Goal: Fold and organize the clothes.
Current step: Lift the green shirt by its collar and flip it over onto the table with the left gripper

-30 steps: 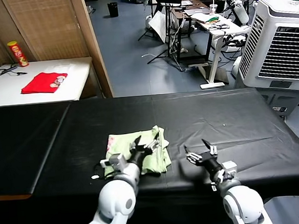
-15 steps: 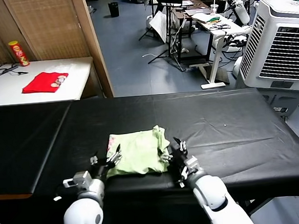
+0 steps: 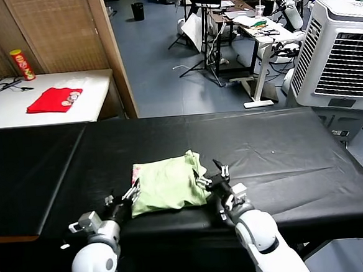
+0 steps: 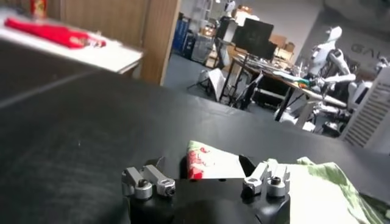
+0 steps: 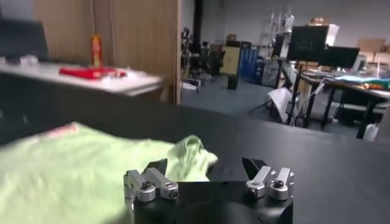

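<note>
T-shirt (image 3: 168, 184), folded, lies between the two grippers on the black table (image 3: 282, 147). Its underside is hidden. Left gripper (image 3: 121, 202) spread wide at its near-left corner; right gripper (image 3: 210, 174) spread wide by its right edge. Neither visibly grasps cloth.

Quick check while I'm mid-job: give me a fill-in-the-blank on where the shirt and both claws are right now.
1. The pale green T-shirt lies folded on the ____ table.
2. The left claw and right claw sit on opposite sides of the shirt, both with jaws ____.
3. The shirt's reddish printed pattern shows at the edge nearest the ____ claw.
4. The red folded garment rests on the ____ side table.

Missing words: black; open; left; white
</note>
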You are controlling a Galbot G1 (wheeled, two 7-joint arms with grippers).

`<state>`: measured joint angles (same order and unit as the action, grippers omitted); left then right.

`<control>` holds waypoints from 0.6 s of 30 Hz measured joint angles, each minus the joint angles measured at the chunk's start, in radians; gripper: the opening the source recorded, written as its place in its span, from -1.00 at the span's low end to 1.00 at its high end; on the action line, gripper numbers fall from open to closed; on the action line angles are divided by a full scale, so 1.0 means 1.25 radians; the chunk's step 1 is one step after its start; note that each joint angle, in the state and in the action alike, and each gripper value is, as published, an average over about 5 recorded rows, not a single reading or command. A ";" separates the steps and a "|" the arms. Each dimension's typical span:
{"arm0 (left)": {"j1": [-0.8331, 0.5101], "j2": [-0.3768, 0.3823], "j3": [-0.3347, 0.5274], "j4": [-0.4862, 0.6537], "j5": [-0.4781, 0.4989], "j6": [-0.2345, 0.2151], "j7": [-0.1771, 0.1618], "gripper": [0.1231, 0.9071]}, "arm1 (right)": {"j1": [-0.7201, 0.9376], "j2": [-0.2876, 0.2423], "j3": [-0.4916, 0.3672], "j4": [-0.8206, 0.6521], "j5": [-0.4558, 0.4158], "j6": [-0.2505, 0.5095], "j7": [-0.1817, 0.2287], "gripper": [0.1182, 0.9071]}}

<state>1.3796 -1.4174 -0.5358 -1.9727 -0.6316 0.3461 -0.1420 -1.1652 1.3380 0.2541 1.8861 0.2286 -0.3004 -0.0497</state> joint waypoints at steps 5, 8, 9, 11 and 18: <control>-0.001 -0.013 0.003 0.020 -0.063 -0.017 0.000 0.72 | -0.024 -0.008 0.018 0.053 0.018 -0.001 0.000 0.72; -0.002 -0.019 0.006 0.032 -0.085 -0.019 0.001 0.72 | -0.033 -0.008 0.024 0.071 0.020 -0.001 0.000 0.72; -0.003 -0.021 0.007 0.036 -0.089 -0.019 0.000 0.68 | -0.036 -0.008 0.026 0.076 0.021 -0.001 0.000 0.72; -0.005 -0.023 0.008 0.045 -0.097 -0.019 -0.001 0.57 | -0.041 -0.008 0.028 0.083 0.022 -0.001 0.000 0.72; -0.008 -0.024 0.007 0.052 -0.120 -0.016 -0.004 -0.35 | -0.050 -0.007 0.034 0.088 0.021 0.001 0.003 0.72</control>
<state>1.3692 -1.4471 -0.5269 -1.9074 -0.7819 0.3260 -0.1468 -1.2274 1.3287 0.2967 1.9961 0.2547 -0.2993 -0.0453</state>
